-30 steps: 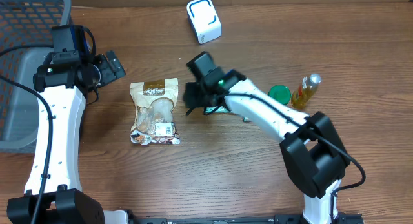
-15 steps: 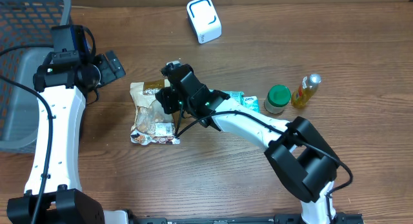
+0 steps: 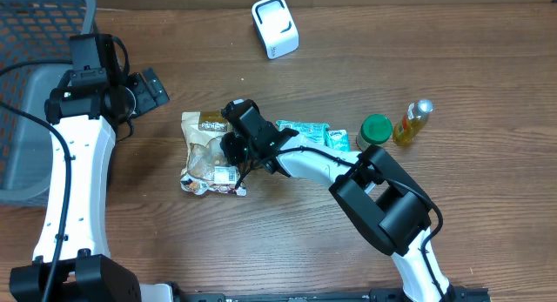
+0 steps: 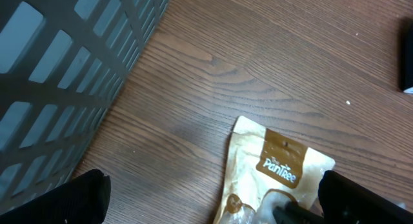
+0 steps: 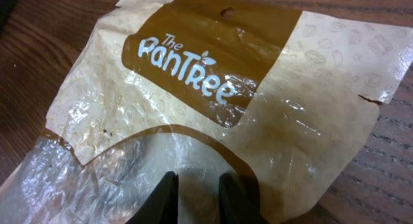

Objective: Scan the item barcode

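right gripper (image 5: 197, 185) clenched on pantree pouch (image 5: 213, 88) film, left gripper (image 3: 144, 90) released wide; lift slowly, hold pinch, face white label (image 3: 224, 173) to white box (image 3: 275, 26), likely scanner.

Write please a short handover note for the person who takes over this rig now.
Left tool: open, empty, near the grey basket.
Right tool: nearly closed on the PanTree snack bag; real grip unclear.
Bag lies on the table, white label facing up. White box, probably the scanner, at the far edge.
Done: bag reached. Left: lift it, show the label to the scanner.
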Motion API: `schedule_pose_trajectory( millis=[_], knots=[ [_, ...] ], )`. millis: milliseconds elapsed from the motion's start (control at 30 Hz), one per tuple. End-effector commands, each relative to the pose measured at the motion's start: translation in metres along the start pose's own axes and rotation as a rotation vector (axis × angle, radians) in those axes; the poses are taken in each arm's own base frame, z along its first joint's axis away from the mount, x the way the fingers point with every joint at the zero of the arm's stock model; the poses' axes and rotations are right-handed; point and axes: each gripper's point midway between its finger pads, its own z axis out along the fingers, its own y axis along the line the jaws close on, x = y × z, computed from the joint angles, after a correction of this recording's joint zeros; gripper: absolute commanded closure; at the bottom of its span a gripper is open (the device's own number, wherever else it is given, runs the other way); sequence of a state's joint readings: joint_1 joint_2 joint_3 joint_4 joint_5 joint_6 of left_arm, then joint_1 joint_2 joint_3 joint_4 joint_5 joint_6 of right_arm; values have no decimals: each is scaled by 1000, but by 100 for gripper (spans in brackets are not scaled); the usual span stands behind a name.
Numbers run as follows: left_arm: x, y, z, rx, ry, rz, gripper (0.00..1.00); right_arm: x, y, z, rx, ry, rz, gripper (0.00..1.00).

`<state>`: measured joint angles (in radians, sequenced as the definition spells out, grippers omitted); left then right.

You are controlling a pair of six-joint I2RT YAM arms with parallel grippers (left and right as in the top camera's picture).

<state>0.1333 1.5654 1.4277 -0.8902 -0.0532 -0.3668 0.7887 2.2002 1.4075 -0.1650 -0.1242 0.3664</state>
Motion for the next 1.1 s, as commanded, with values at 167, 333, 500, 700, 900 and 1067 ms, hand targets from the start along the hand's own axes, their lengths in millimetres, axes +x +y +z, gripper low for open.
schedule_pose_trajectory(
  millis=[167, 333, 500, 700, 900, 1067],
  knots=[
    [-4, 3, 0, -7, -10, -4, 0, 59, -42, -8, 140, 230, 116, 81],
    [-4, 3, 0, -7, -10, -4, 0, 89, -46, -27, 182, 368, 199, 81],
    [-4, 3, 0, -7, -10, -4, 0, 112, -35, -40, 144, 490, 281, 81],
    [-4, 3, 0, -7, -10, -4, 0, 101, -10, -55, 38, 546, 331, 76],
    [-4, 3, 0, -7, -10, -4, 0, 55, -5, -98, 68, 487, 326, 77],
    [-4, 3, 0, -7, -10, -4, 0, 75, -25, -130, 219, 564, 331, 78]
  ],
)
